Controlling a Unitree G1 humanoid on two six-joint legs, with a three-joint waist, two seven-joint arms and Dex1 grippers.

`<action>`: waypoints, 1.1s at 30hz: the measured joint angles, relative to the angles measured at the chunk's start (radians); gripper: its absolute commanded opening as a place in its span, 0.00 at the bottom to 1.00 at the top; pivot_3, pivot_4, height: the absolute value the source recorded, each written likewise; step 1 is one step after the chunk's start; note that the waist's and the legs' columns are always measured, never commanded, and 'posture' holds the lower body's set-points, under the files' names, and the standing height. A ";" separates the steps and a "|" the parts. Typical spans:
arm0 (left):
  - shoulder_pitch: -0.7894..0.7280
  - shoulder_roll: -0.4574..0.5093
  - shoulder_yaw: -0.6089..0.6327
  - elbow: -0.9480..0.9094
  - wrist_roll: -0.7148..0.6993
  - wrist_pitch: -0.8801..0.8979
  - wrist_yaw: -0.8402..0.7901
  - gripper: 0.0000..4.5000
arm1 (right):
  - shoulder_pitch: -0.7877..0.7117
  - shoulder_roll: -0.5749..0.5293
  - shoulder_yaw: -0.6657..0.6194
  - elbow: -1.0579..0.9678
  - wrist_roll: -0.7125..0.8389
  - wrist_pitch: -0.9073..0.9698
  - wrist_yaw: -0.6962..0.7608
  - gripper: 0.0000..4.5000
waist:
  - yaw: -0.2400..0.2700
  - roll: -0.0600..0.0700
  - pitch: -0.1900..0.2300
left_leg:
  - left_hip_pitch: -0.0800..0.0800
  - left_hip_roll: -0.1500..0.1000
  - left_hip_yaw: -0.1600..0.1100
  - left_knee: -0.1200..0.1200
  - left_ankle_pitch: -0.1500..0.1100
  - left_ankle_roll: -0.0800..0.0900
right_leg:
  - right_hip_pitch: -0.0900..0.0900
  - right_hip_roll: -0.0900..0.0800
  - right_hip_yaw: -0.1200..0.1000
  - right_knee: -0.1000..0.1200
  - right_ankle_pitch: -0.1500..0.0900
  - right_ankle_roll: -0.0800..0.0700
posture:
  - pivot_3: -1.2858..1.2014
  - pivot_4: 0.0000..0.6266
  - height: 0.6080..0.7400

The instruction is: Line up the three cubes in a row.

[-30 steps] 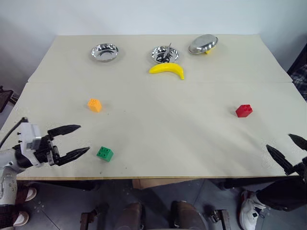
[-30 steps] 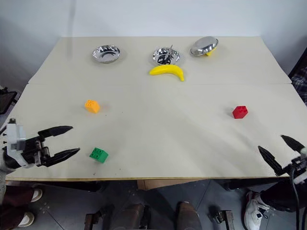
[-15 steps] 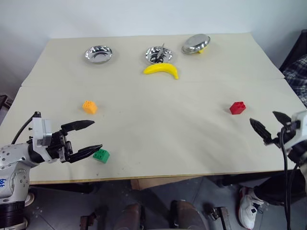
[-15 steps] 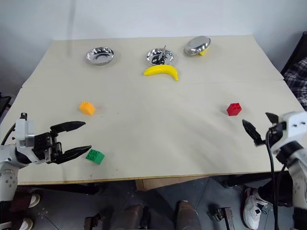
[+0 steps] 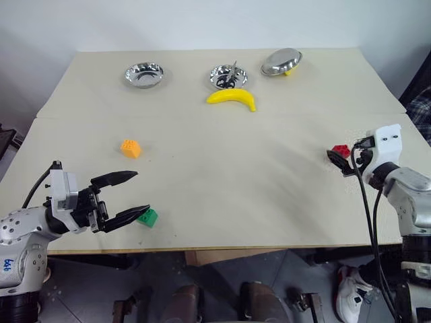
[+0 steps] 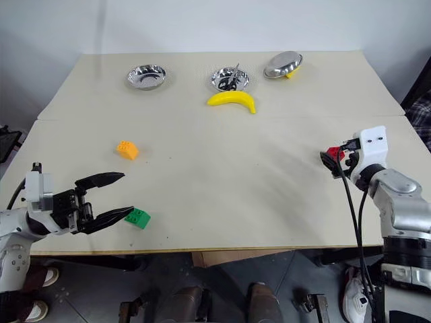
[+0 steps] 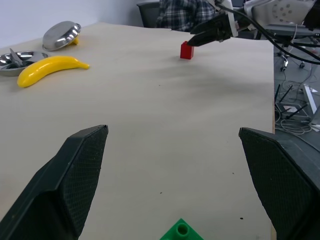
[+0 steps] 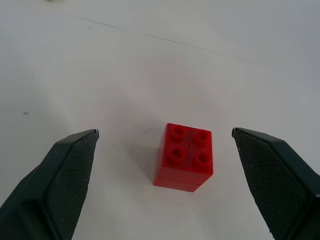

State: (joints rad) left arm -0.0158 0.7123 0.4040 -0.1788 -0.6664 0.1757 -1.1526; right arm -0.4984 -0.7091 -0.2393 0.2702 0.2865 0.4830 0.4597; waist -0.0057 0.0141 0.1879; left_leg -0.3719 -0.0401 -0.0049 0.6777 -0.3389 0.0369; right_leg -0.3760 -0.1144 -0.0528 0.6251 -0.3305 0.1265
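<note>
Left gripper (image 5: 128, 200) spread wide – small green studded plastic block (image 5: 147, 217) at its 3 o'clock | right gripper (image 8: 165, 142) agape, straddling red studded block (image 8: 184, 157) untouched | orange studded block (image 5: 130, 148) – table's 9 o'clock

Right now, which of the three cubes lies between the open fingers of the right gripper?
The red cube. It sits framed between the open right gripper, untouched. The green cube lies by the left gripper, and the orange cube sits alone.
</note>
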 measured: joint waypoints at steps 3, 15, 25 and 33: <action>0.002 -0.001 0.000 -0.009 -0.001 0.001 0.008 0.99 | -0.037 0.013 0.012 0.055 -0.015 -0.001 -0.004 1.00 | 0.001 0.000 0.000 | 0.000 0.000 0.000 0.000 0.000 0.000 | 0.000 0.000 0.000 0.000 0.000 0.000 | 0.52 0.24 1.00; 0.005 -0.001 0.000 -0.020 -0.010 0.022 0.018 1.00 | -0.085 0.034 0.020 0.204 -0.031 -0.003 0.008 0.41 | 0.000 0.000 0.000 | 0.000 0.000 0.000 0.000 0.000 0.000 | 0.000 0.000 0.000 0.001 0.000 0.000 | 0.52 0.24 1.00; 0.027 -0.001 0.002 -0.040 -0.012 0.025 0.026 1.00 | -0.083 -0.025 0.062 0.196 0.008 -0.158 0.395 0.33 | 0.001 0.000 0.000 | 0.000 0.000 0.000 0.000 0.000 0.000 | 0.000 0.000 0.000 -0.001 0.000 0.000 | 0.52 0.24 1.00; 0.027 0.009 0.005 -0.039 -0.013 0.035 0.013 1.00 | -0.128 -0.095 0.272 0.209 0.017 -0.517 1.066 0.33 | -0.001 0.000 0.001 | 0.000 0.001 0.000 0.001 0.000 0.000 | 0.001 0.001 -0.001 -0.003 0.000 0.000 | 0.52 0.24 1.00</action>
State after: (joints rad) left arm 0.0108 0.7212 0.4087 -0.2175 -0.6792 0.2109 -1.1400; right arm -0.6269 -0.8045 0.0324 0.4790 0.3031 -0.0336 1.5255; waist -0.0071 0.0141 0.1887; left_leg -0.3719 -0.0395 -0.0050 0.6789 -0.3392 0.0372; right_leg -0.3749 -0.1138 -0.0536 0.6216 -0.3305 0.1266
